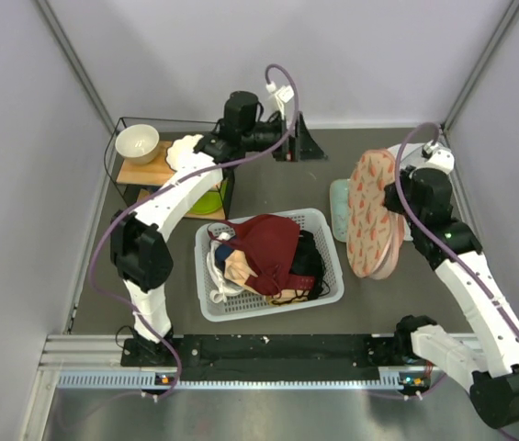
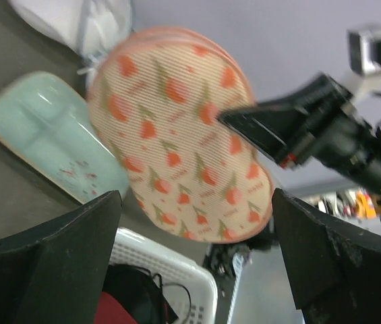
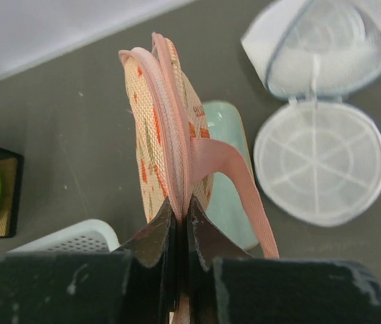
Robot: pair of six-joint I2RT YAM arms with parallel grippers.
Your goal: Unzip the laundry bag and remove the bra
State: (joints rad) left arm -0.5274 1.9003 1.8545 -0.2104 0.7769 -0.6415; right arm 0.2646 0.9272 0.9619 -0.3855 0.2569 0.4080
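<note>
**Pouch on edge in my right fingers, left hand free at its 10 o'clock**

My right gripper [image 3: 179, 217] is clenched on the rim of the laundry bag [image 1: 372, 216], holding it up on edge above the table. In the top view its long axis runs from 12 to 6 o'clock, and one flowered face looks out toward 9. In my right wrist view the zip seam climbs straight away from my fingertips toward 12 o'clock, and a pink strap [image 3: 234, 177] loops off toward 5. I cannot make out a zip pull anywhere along the edge.

My left gripper [image 1: 303, 140] is spread wide and holds nothing. It sits well apart from the pouch, at about the pouch's 10 o'clock, and nothing fills the gap between my left fingers [image 2: 55, 263]. Since my right hand is busy as the clamp, I judge the unzipping falls to my left. It would have to travel toward 4 o'clock and meet the rim, not the flat face now turned to it.

The bra is not in view, and I take it to be inside the closed pouch. The mint tray [image 1: 340, 204] lies just beside the pouch at its 9 o'clock.
</note>
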